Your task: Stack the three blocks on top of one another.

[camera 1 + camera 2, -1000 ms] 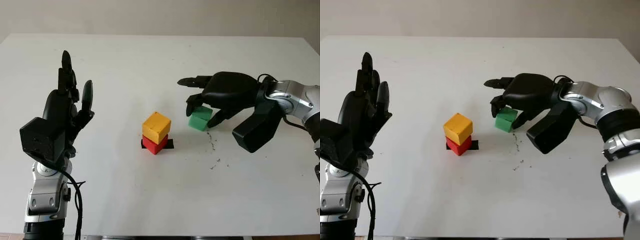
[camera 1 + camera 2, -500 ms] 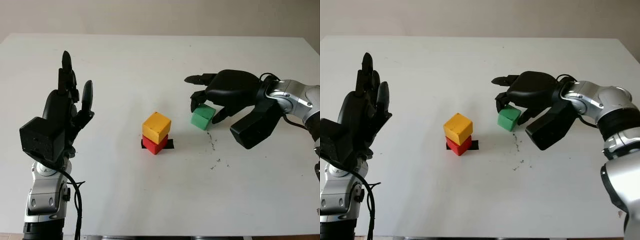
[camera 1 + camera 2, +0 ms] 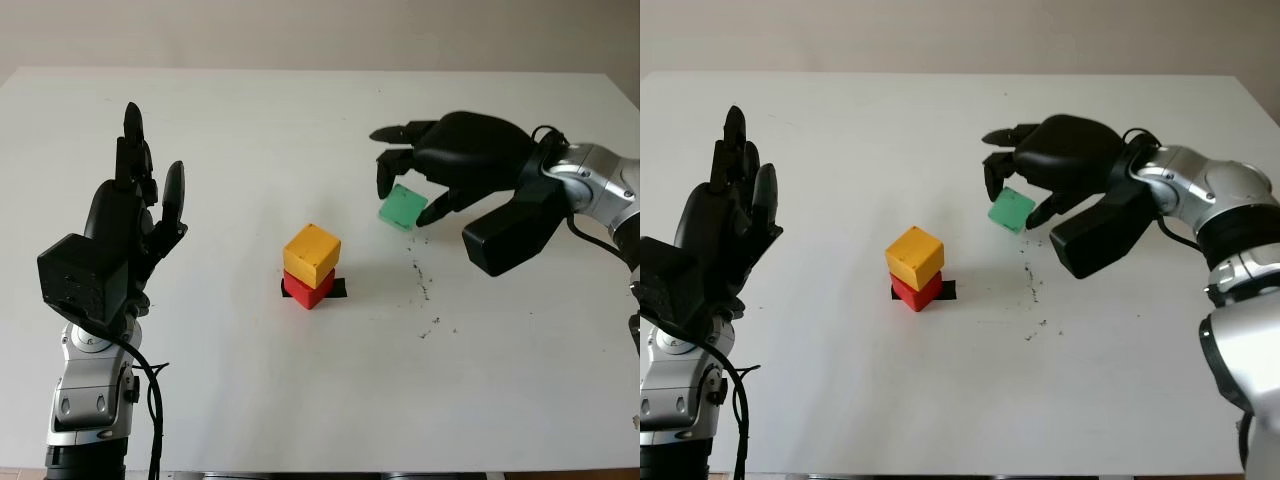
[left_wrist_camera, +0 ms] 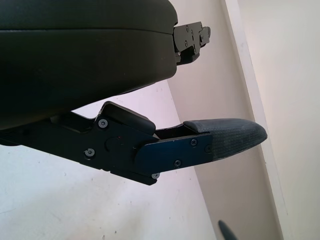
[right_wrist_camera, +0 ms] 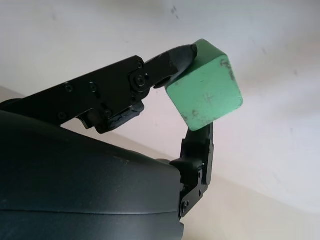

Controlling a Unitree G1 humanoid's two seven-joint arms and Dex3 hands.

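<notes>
Green scuffed cube (image 5: 205, 95), tilted

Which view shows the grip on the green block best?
Right wrist view: green block is close up, pinched between fingertips of the right hand. Both eye views show it small, tilted, lifted off the table, partly hidden under the hand.

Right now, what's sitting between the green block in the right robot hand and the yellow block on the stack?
Nothing: in the left eye view, bare white table separates the green block, held by the right robot hand, from the yellow block.
</notes>
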